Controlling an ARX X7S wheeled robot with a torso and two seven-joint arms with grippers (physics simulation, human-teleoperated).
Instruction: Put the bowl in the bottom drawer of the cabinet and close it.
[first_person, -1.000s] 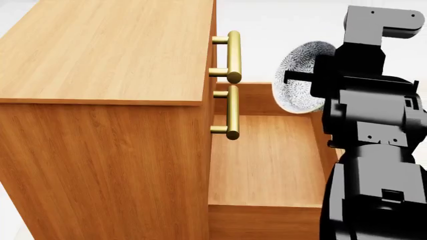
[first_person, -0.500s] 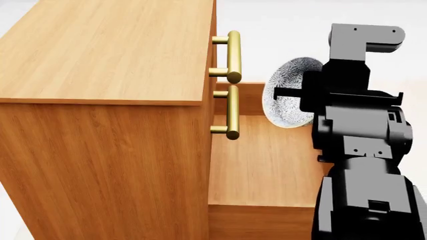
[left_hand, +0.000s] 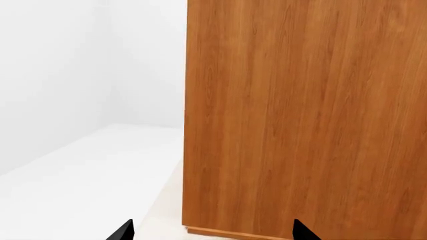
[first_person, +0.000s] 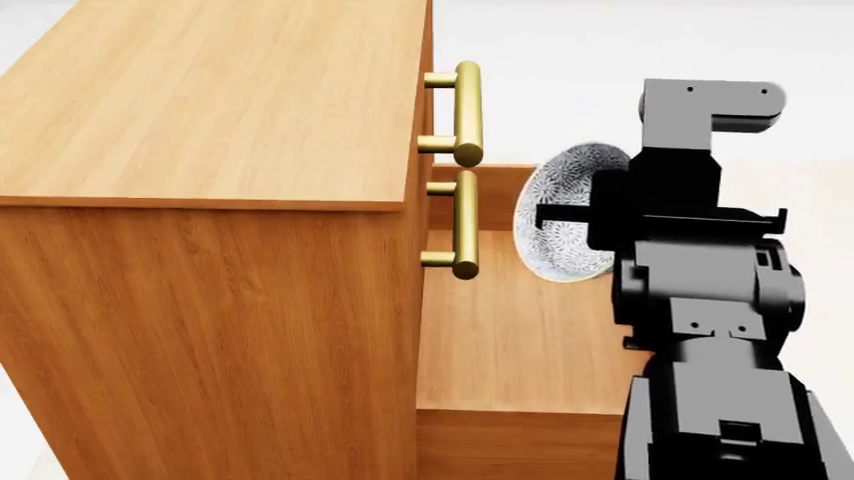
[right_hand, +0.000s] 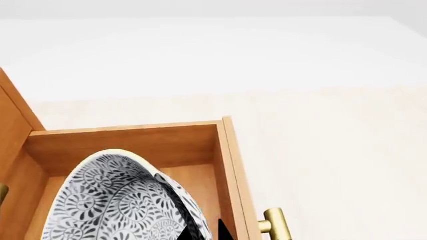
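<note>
The cabinet (first_person: 200, 200) fills the left of the head view, its bottom drawer (first_person: 514, 330) pulled out and bare inside. The patterned bowl (first_person: 558, 250) hangs tipped on its side over the drawer's far part, with my right gripper (first_person: 577, 218) shut on its rim. In the right wrist view the bowl (right_hand: 113, 205) sits above the drawer's floor, one black finger (right_hand: 190, 227) inside the rim, and the drawer's brass handle (right_hand: 277, 227) shows on the front panel. My left gripper (left_hand: 212, 232) is open and holds nothing, facing the cabinet's side panel (left_hand: 300, 115).
Two brass handles (first_person: 467, 110) (first_person: 465, 225) of the upper drawers stick out over the open drawer, close to the bowl's left. My right arm (first_person: 707, 330) hides the drawer's right side. Pale floor (right_hand: 333, 135) lies beyond the drawer, and white floor (left_hand: 80, 175) beside the cabinet.
My right arm has carried the bowl left and a little down, from the drawer's right edge to over its inside, closer to the upper handles.
</note>
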